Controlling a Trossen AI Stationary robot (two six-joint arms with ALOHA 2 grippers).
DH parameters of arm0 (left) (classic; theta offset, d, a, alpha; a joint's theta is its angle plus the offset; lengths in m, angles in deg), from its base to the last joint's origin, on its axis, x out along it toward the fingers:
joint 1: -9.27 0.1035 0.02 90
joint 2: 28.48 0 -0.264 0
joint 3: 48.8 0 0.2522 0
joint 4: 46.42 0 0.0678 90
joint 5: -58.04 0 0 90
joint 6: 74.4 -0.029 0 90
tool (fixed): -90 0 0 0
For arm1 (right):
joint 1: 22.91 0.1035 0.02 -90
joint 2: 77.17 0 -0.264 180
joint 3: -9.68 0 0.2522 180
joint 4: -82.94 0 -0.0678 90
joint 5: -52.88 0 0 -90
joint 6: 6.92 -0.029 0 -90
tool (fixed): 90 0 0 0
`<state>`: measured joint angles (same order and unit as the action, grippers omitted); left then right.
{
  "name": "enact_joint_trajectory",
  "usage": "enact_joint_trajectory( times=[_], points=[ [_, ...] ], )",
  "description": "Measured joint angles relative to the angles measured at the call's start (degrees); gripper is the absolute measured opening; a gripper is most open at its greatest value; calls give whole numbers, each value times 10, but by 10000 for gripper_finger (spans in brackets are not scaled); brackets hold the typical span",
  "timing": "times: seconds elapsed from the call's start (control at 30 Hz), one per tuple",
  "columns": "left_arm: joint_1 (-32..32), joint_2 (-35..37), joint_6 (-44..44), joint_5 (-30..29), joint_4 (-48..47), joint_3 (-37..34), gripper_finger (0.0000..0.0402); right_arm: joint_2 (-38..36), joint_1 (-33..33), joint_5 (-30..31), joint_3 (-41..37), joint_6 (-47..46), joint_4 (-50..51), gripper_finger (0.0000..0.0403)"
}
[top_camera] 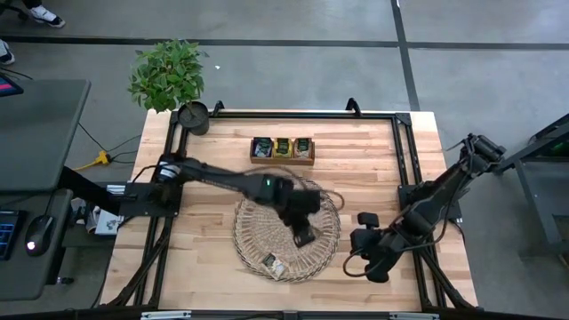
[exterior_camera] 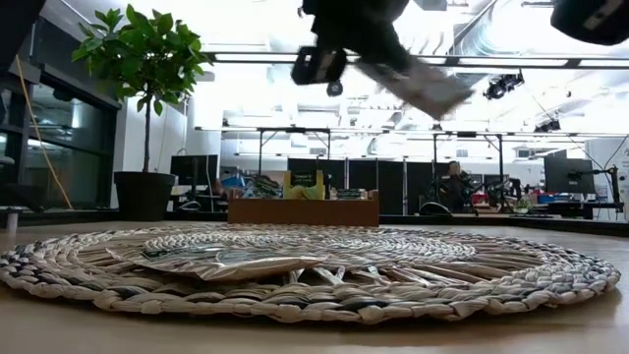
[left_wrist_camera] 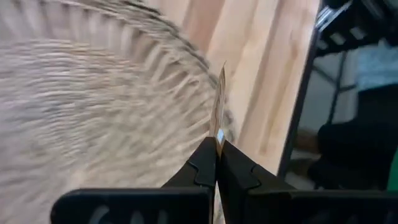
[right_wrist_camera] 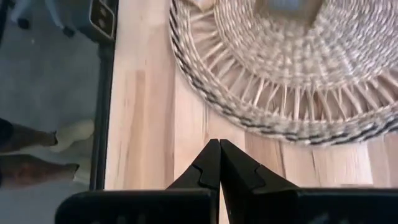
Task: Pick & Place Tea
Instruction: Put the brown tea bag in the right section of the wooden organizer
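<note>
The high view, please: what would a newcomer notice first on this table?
Most likely the round woven tray at the table's middle, with the left arm reaching over it, its pincer shut on a tea sachet held above the weave. One more sachet lies on the tray's near part, and a wooden box of sachets sits at the far edge. The right pincer waits shut beside the tray.

high view: looks straight down on the whole table (top_camera: 373,160)
low view: sits at table height, close to the woven tray (exterior_camera: 491,280)
wrist views: both see that tray's rim close up

Tea sachet (left_wrist_camera: 218,109) edge-on, pinched between fingers (left_wrist_camera: 202,168).
</note>
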<state>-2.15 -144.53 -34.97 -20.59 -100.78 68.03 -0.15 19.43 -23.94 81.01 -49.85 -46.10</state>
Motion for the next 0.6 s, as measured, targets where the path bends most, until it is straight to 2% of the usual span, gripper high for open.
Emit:
enact_joint_trajectory(
  times=[0.1, 0.2, 0.4, 0.6],
  points=[
    [32, 0, -46, 10, -99, 49, 0, -2, 2, -4, -14, -9, 11, 0],
    [69, -2, -74, 9, -159, 81, 0, -3, 2, -28, -39, -19, 12, 0],
    [140, -2, -121, 6, -221, 132, 0, -3, 0, -52, -93, -40, -2, 0],
    [198, -2, -179, 5, -234, 148, 0, -3, 0, -63, -130, -43, -41, 0]
  ],
)
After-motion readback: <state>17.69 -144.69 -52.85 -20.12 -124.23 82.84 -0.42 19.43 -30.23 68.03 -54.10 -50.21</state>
